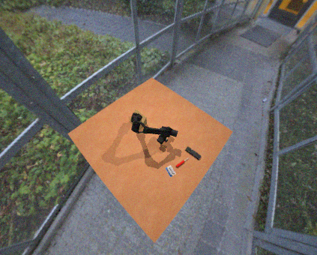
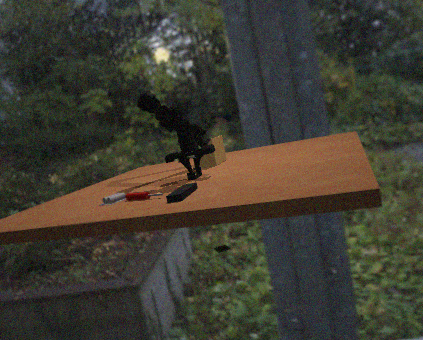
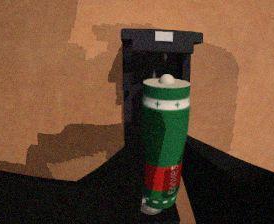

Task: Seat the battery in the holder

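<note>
The battery (image 3: 164, 143), green with a red band and white trim, is clenched between the two dark fingers of the pincer (image 3: 162, 189), which close on its lower part from both sides. In the wrist view it lies lengthwise over the black holder (image 3: 160, 43), its rounded white terminal end pointing toward the holder's far wall, where a small pale tab sits on the rim. Whether it touches the holder floor cannot be told.

In the top view the pincer (image 1: 162, 140) hangs low over the orange-brown bench (image 1: 112, 176), with the arm (image 1: 150, 130) reaching out from its base and casting long shadows on the wood. Near it lie a black oblong block (image 1: 192, 153), a red-handled screwdriver (image 1: 181, 163) and a small blue-and-white card (image 1: 170, 171), each apart from the others. The exterior view shows a tan block (image 2: 216, 151) behind the arm.

Around the bench runs a grey paved walkway (image 1: 221, 86) fenced with metal railings (image 1: 154, 49), with grass and low greenery (image 1: 45, 56) beyond.
</note>
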`<state>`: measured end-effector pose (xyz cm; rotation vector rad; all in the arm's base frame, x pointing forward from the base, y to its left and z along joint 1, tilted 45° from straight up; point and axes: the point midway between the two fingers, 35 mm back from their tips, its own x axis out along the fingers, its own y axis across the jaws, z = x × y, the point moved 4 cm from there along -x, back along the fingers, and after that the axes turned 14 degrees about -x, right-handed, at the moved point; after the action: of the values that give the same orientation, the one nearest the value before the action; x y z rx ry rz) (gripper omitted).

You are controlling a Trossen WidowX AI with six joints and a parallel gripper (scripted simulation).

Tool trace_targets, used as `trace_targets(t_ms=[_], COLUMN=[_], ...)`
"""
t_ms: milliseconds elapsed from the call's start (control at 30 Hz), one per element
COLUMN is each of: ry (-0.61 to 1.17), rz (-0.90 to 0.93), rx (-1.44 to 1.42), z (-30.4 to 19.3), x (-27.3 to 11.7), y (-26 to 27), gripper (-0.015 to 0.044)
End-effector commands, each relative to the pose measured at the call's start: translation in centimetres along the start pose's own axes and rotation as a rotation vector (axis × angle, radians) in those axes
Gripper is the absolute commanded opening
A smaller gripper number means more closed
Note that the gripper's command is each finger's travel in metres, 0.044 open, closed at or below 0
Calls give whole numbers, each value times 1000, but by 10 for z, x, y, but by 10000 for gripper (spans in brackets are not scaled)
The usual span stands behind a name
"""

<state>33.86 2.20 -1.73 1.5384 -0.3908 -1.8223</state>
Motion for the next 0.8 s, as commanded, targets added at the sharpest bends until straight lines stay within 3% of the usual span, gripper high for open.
trace_targets(t_ms=[0,767], ry=[18,113], rz=[11,24], rx=[5,8], z=[2,9], x=[2,3], y=[2,1], gripper=[62,62])
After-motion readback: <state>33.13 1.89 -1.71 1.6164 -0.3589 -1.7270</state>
